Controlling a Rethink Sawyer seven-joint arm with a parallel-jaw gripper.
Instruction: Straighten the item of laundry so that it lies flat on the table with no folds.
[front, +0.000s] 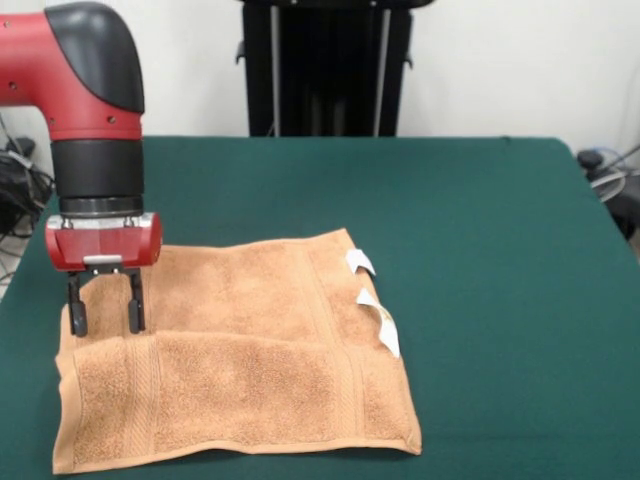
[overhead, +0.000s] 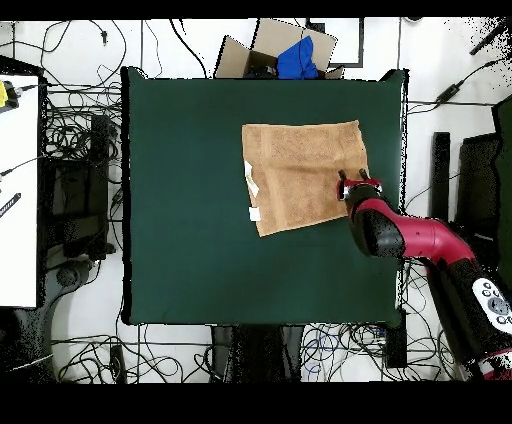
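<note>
Item: towel (front: 240, 360), light orange-tan terry cloth, roughly rectangular; lies on the table (front: 480, 220), dark green cloth top, much larger than the towel; in the front view it sits in the near left part of the table, its near edge close to the picture's bottom; in the overhead view (overhead: 303, 175) it sits in the upper right part of the green top (overhead: 190, 230), near the right edge.

Orientation: long axis runs left to right in both views, slightly skewed against the table's edges; woven border bands cross it near each short end; a crease or fold line runs along its length about midway, the near half lying a little over or against the far half, so it is not fully flat; left end rumpled.

Tags: two small white tags (front: 372, 300) on the right short edge in the front view, one curled up; in the overhead view they show on the left short edge (overhead: 251, 190).

Gripper (front: 104, 318): black fingers below a red housing, pointing down at a slant over the towel's far left corner in the front view; fingers parted with a clear gap, nothing between them; tips at or just above the cloth, contact not certain; overhead view shows it (overhead: 356, 181) at the towel's right edge.

Containers: cardboard box (overhead: 275, 48) beyond the table's top edge in the overhead view; holds something blue (overhead: 297, 58).
</note>
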